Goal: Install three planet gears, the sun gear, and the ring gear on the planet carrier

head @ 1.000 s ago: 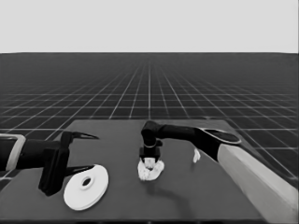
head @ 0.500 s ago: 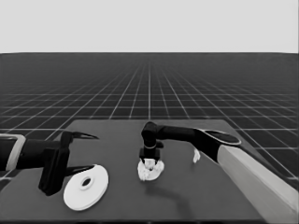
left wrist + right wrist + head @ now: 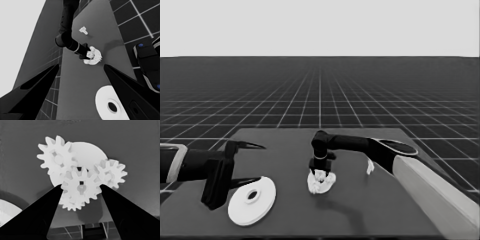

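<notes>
Head view gives you only a white clump under the right gripper (image 3: 320, 173) at mid-counter (image 3: 360, 210); you cannot separate its parts there. Refer to the right wrist view: it resolves the smaller round part (image 3: 87, 155) with gears (image 3: 56, 155) seated on it, one (image 3: 110, 173) at the opposite rim and another low down, half hidden. The centre gear (image 3: 81, 187) sits between the two black fingers (image 3: 40, 215), which stand spread and flank it on both sides; whether the tips touch its teeth cannot be made out. The left gripper (image 3: 240, 162) waits at the counter's left end, fingers wide apart, holding nothing. Beside it lies the larger round part (image 3: 252, 201), cut off in the left wrist view. A thin white piece (image 3: 370, 167) lies apart, right of the clump.
</notes>
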Robot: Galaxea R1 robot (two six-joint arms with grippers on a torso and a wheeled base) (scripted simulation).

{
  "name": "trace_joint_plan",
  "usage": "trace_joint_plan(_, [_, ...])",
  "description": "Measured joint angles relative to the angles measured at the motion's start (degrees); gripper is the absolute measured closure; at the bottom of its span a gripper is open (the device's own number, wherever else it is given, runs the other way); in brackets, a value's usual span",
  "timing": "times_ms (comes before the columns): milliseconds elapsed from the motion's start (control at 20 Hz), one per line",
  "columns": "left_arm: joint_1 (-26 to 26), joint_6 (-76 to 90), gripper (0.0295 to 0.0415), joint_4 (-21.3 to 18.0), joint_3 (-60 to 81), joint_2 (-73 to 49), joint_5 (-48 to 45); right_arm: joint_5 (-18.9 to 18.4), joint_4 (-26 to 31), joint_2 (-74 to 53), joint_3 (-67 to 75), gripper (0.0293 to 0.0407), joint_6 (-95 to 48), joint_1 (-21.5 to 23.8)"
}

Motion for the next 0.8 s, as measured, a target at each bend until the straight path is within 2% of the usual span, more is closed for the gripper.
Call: trace_joint_plan(800, [0.0, 0.0, 0.0326, 0.0, 0.0, 0.0, 0.0, 0.0, 0.0, 0.0, 0.0, 0.0390, 9.6, 0.0])
